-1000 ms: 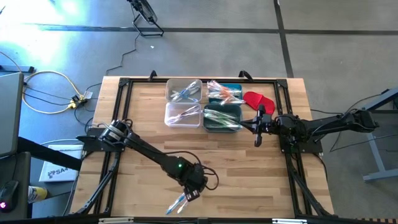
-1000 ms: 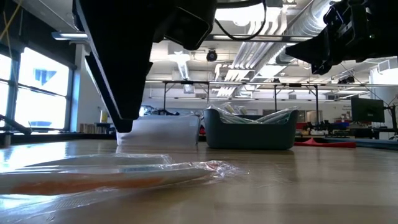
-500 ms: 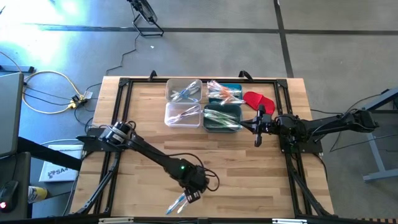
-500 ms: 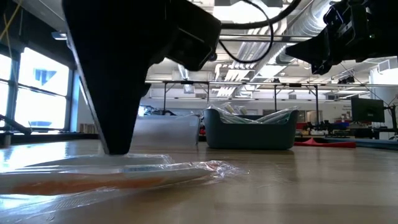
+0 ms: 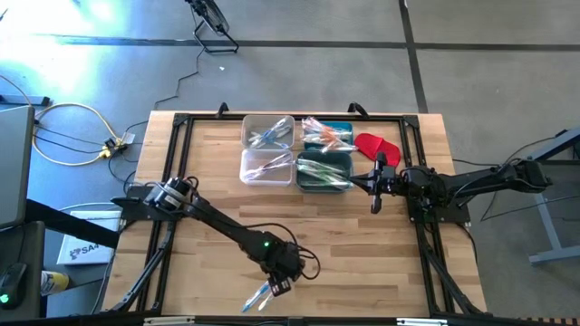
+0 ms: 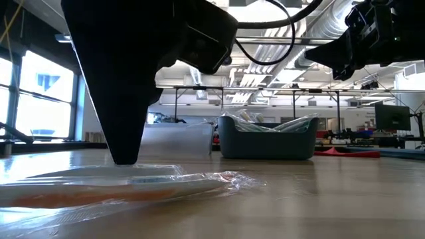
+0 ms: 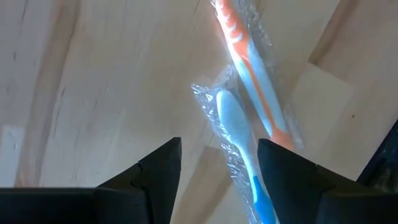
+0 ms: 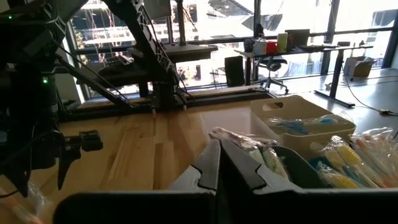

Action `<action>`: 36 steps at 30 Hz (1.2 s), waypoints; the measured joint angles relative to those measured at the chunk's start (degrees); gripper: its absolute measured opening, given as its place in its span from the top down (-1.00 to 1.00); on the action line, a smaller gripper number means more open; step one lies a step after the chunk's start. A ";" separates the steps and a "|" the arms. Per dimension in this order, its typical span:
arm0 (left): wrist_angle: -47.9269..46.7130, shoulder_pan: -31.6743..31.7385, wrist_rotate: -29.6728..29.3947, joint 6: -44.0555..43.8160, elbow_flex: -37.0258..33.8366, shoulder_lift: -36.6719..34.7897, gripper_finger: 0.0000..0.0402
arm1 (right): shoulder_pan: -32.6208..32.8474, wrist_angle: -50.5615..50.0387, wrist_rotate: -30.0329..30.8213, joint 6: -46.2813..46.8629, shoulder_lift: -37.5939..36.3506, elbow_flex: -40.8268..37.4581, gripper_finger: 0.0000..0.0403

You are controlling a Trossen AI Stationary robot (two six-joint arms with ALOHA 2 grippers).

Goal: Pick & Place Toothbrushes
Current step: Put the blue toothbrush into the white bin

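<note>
Our left arm stretches diagonally across the table (image 5: 208, 181) toward its near edge, wrist bent down so the left gripper (image 5: 279, 286) points at the wood, its two fingers spread wide with nothing between them. Just beyond and partly under those fingertips we see two wrapped toothbrushes (image 7: 249, 118) lying side by side on the bare boards, one orange and blue, one white and blue; the blue one's head sits in the gap ahead of the fingers. In the low view one dark finger (image 6: 126, 143) comes down right at the clear wrapping (image 6: 133, 182). Our right arm reaches in from the table's right side and holds the right gripper (image 5: 376, 197) raised, fingers pressed together and empty, just beside the dark bins (image 5: 324, 172) and clear bins (image 5: 267, 167) that hold more toothbrushes, with a red cloth piece (image 5: 373, 144) near it
</note>
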 joint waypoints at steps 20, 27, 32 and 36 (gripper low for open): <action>8.58 2.57 6.83 1.27 -6.58 -0.33 0.47 | -0.02 -0.04 0.00 0.17 -0.01 0.00 0.98; 8.65 2.57 6.75 1.46 -6.58 -0.22 0.71 | 0.00 -0.04 0.02 0.17 -0.01 0.00 0.98; 6.21 2.86 6.52 4.75 -4.96 0.03 0.75 | 0.00 -0.04 0.02 0.17 0.00 0.00 0.98; 3.10 3.90 6.40 9.06 -2.75 0.31 0.75 | 0.00 -0.04 0.02 0.17 0.01 0.00 0.98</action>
